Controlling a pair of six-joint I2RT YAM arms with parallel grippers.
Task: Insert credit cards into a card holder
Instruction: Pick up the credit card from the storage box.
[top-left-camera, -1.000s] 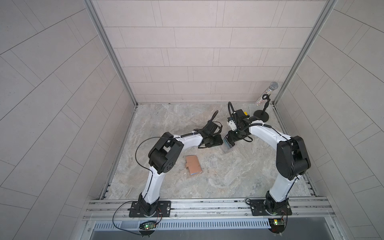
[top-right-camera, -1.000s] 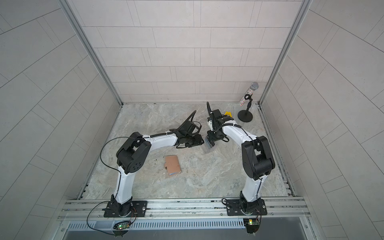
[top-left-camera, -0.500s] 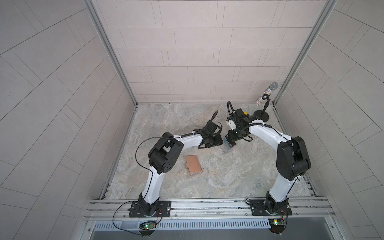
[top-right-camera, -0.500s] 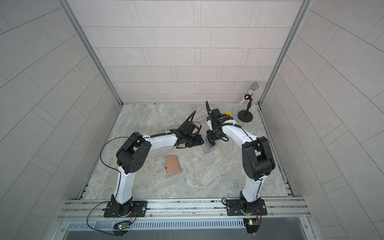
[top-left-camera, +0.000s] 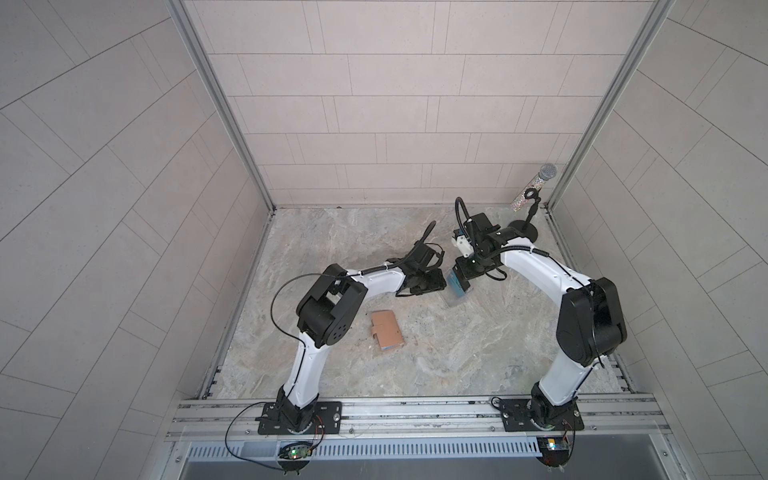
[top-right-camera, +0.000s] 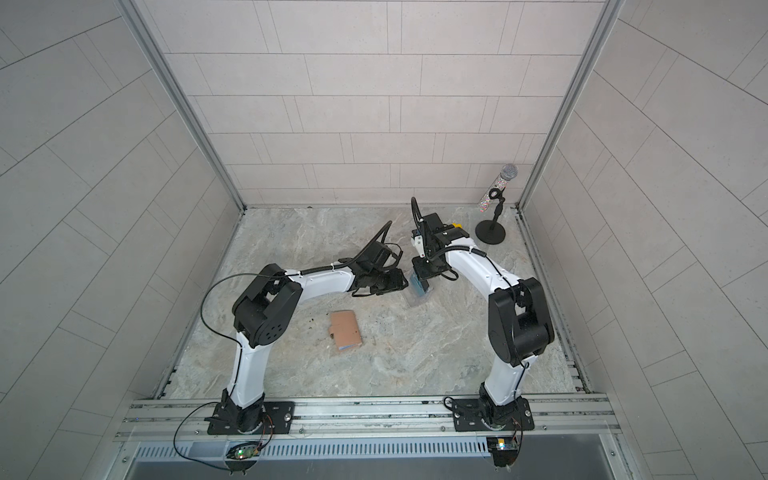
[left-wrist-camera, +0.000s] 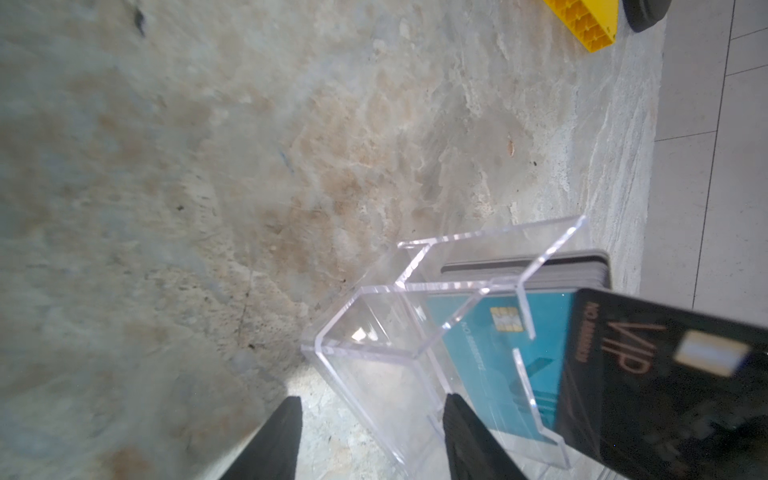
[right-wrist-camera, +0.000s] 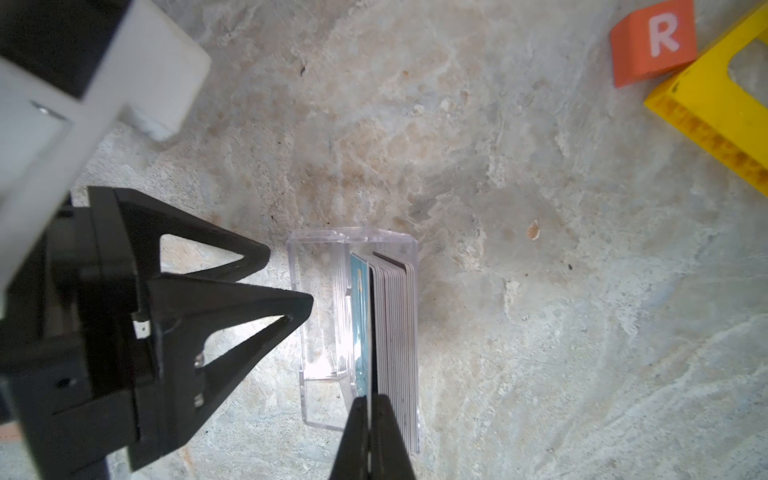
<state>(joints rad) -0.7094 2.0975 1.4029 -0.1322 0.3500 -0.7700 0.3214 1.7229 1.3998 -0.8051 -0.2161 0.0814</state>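
**A:** Lettering first. The dark card (left-wrist-camera: 665, 374) reads "VIP" in coppery capitals, with a small "NO" line alongside, its digits too blurred to read.

**B:** There's a white "R" on the orange block (right-wrist-camera: 654, 39), next to a yellow piece (right-wrist-camera: 715, 104). The teal card (left-wrist-camera: 478, 353) shows a chip, but its print is too small to make out.

**A:** The right gripper (right-wrist-camera: 368, 415) points straight down over the clear box (right-wrist-camera: 320, 299). Its jaws are pinched tight on the dark card's edge, and the grey stack (right-wrist-camera: 399, 332) sits just beside it.

**B:** The right arm arches high, elbow up. The left arm stretches low over the table (top-left-camera: 457, 365).

**A:** The left gripper (left-wrist-camera: 370, 436) sits level, jaws apart and gripping nothing, with one finger (left-wrist-camera: 469, 440) right beside the box wall.

**B:** The card holder (top-left-camera: 388, 330) lies flat on the table, well apart from the box and nearer the arm bases. It shows in both top views.
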